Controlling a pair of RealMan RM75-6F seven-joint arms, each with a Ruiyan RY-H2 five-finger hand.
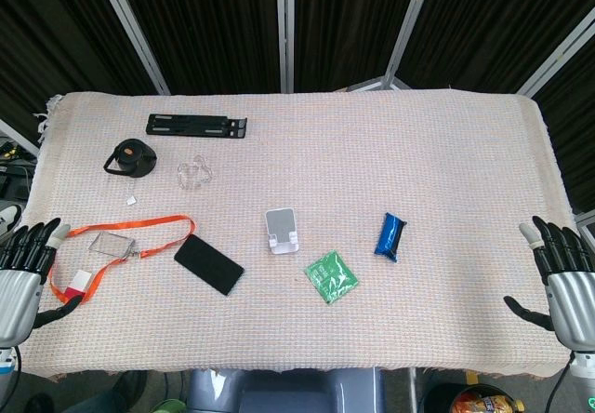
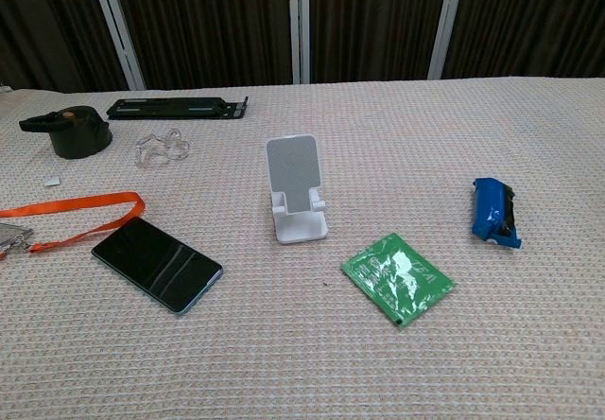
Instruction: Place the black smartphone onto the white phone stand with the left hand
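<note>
The black smartphone point(image 1: 209, 263) point(image 2: 156, 262) lies flat on the woven cloth, left of centre. The white phone stand point(image 1: 282, 231) point(image 2: 296, 188) stands upright and bare just right of the phone. My left hand point(image 1: 23, 273) hovers at the table's near left edge, fingers spread and holding nothing, well left of the phone. My right hand point(image 1: 565, 278) hovers at the near right edge, fingers apart and holding nothing. Neither hand shows in the chest view.
An orange lanyard point(image 1: 121, 241) point(image 2: 71, 214) with a badge lies between my left hand and the phone. A green packet point(image 1: 332, 277) point(image 2: 397, 277) and a blue packet point(image 1: 391, 236) point(image 2: 495, 212) lie right of the stand. A black lid point(image 1: 130, 157), clear plastic point(image 1: 193, 173) and a black bracket point(image 1: 197, 126) sit farther back.
</note>
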